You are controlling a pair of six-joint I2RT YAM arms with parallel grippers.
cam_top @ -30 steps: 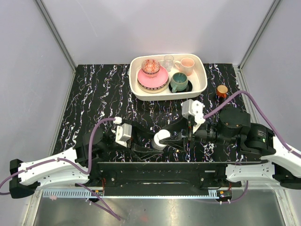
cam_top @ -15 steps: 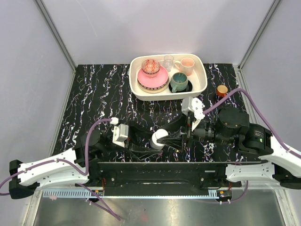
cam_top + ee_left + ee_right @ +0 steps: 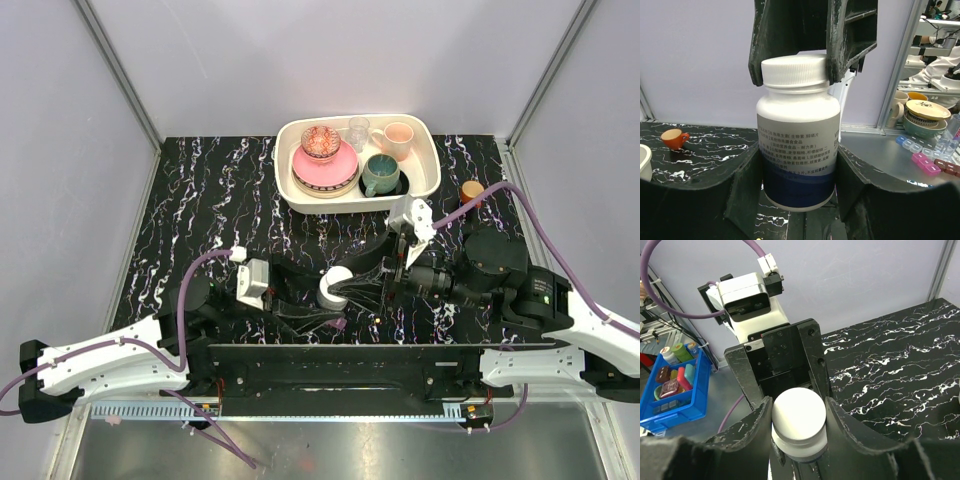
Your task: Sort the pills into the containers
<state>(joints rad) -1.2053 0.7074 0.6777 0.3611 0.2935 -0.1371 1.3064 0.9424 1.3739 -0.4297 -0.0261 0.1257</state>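
A white pill bottle [image 3: 335,289] with a blue band [image 3: 799,150] is held off the table between both arms. My left gripper [image 3: 799,167] is shut on the bottle's body, one finger on each side. My right gripper [image 3: 797,415] is shut on the white cap [image 3: 799,415]; its dark fingers [image 3: 842,45] come down onto the cap in the left wrist view. A small magenta pill box [image 3: 338,323] peeks out on the table just below the bottle, near the front edge. No pills show.
A cream tray [image 3: 432,160] of bowls and cups stands at the back centre. A small orange cup sits right of it. The black rail of the arm bases [image 3: 340,365] runs along the near edge. Off the table lie other pill boxes [image 3: 922,162].
The right wrist has turned, its camera housing swinging toward the back. The bottle and the left gripper have shifted a little left. The magenta box now shows under the bottle.
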